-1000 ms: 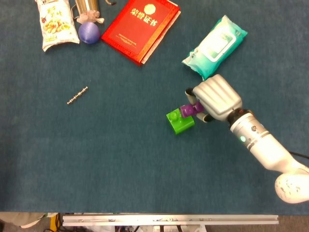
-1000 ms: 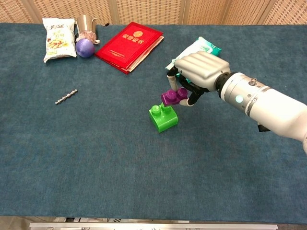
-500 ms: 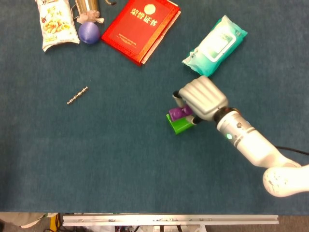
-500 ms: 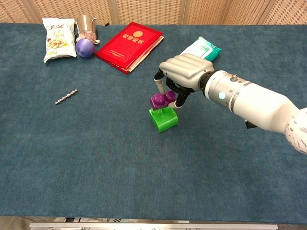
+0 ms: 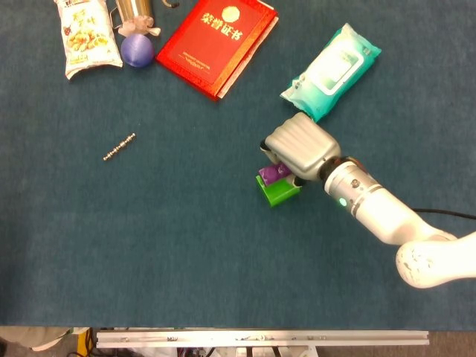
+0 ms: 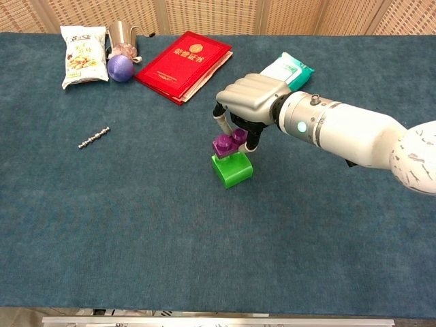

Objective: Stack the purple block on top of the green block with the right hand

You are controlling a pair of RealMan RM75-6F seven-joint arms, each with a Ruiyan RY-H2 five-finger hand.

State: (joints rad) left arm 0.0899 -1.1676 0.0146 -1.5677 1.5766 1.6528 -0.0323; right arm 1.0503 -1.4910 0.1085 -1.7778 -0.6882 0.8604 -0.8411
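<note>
The green block (image 5: 281, 193) (image 6: 232, 170) sits on the blue cloth near the table's middle. The purple block (image 5: 272, 173) (image 6: 228, 143) is tilted on top of it, touching its upper left part. My right hand (image 5: 297, 147) (image 6: 248, 101) reaches in from the right, knuckles up, and pinches the purple block between thumb and fingers from above. The purple block's underside is not seated on the green studs. My left hand is not visible in either view.
A red booklet (image 5: 218, 43) (image 6: 184, 56) lies at the back centre, a teal wipes pack (image 5: 332, 69) (image 6: 289, 67) just behind my right hand. A snack bag (image 5: 88, 36), a purple ball (image 5: 137, 50) and a metal cup (image 6: 121, 32) stand back left. A small bead chain (image 5: 119, 146) lies left.
My right hand carried the purple block leftward and down, from beside the green block's right edge to on top of it. The green block stayed in place.
</note>
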